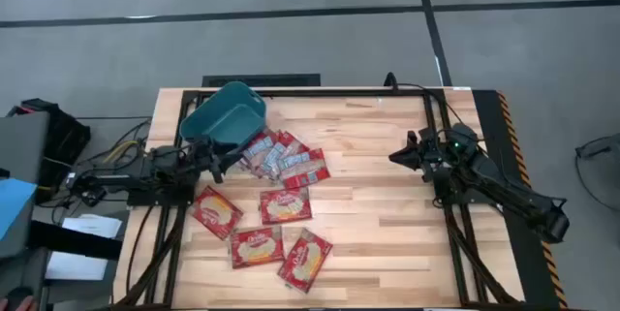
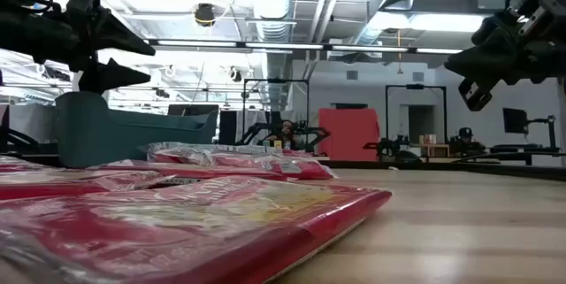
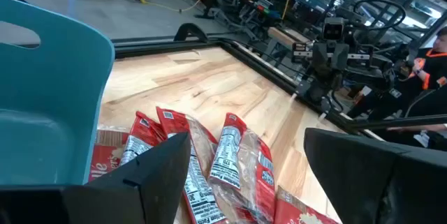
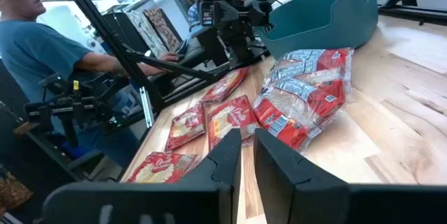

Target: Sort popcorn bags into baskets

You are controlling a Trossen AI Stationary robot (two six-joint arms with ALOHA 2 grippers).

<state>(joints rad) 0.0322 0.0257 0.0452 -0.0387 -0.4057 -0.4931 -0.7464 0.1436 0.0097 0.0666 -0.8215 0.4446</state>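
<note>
The teal bin (image 1: 228, 115) stands at the table's far left and is upright, turned at an angle. Several red popcorn bags (image 1: 283, 159) lie heaped against its near right side. Several more lie flat nearer the front edge (image 1: 284, 205), (image 1: 215, 210), (image 1: 257, 246), (image 1: 304, 259). My left gripper (image 1: 225, 164) is open and hovers above the table beside the bin (image 3: 49, 112), over the left end of the heap (image 3: 230, 154). My right gripper (image 1: 395, 156) is shut and raised at the table's right, pointing toward the heap (image 4: 307, 91).
A black metal frame (image 1: 436, 127) runs round the tabletop, and bare wood lies between the heap and the right arm. Beyond the table's left side are a person in a blue shirt (image 4: 42, 49) and other equipment (image 4: 77, 105).
</note>
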